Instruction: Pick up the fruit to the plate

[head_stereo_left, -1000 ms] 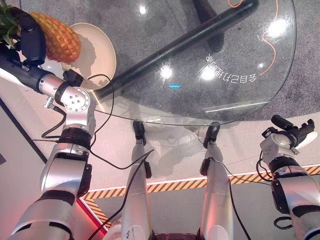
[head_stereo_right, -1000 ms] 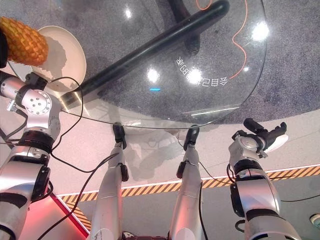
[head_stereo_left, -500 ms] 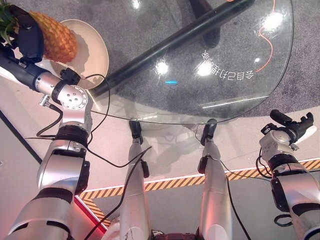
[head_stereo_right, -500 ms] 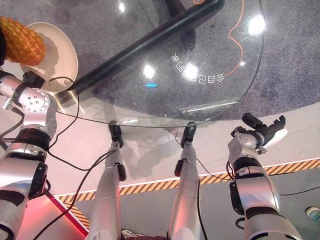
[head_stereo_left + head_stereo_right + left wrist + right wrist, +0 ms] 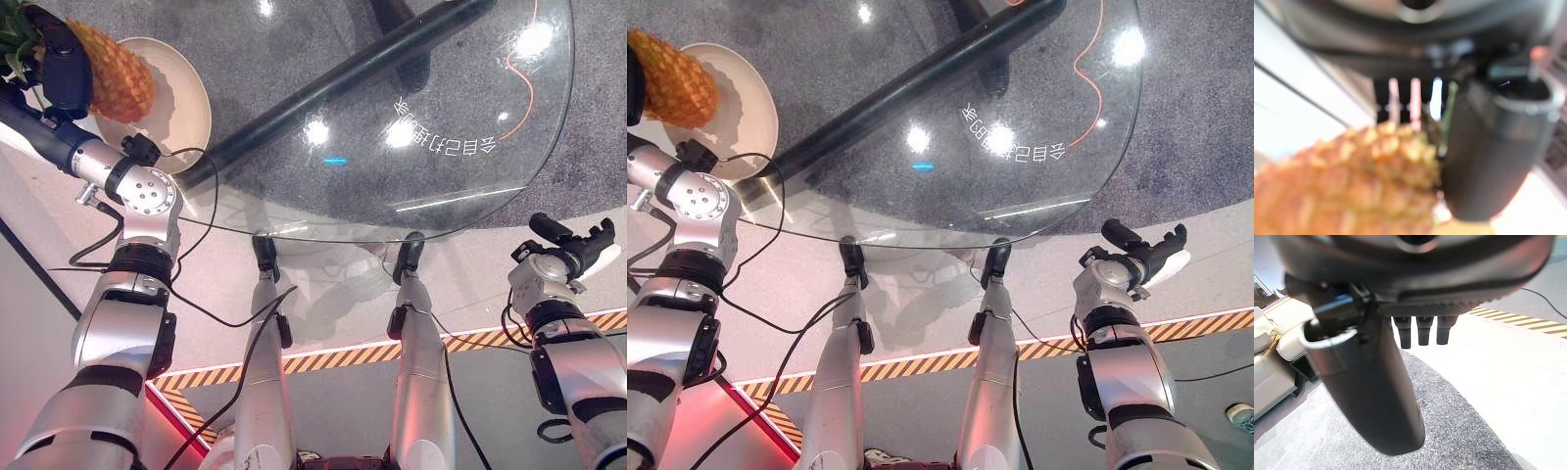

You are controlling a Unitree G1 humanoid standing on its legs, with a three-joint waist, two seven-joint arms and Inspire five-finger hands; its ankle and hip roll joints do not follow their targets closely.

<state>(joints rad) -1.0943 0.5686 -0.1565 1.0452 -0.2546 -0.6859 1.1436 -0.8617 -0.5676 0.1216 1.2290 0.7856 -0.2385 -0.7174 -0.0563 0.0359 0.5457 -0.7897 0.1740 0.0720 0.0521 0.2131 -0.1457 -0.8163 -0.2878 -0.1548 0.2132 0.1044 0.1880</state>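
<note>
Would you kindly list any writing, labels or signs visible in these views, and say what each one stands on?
White characters on the glass table: they appear upside down from this side, so they cannot be read reliably.
Yellow-and-black hazard stripe on the floor: a marking, no text.
Nothing else is legible.

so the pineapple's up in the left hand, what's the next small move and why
Probably lower it a little onto the plate, then let go. The left hand is curled round the pineapple, whose body already hangs over the plate's near rim on the glass table, so little sideways travel looks needed. The right hand is idle beside the table's edge.
</note>
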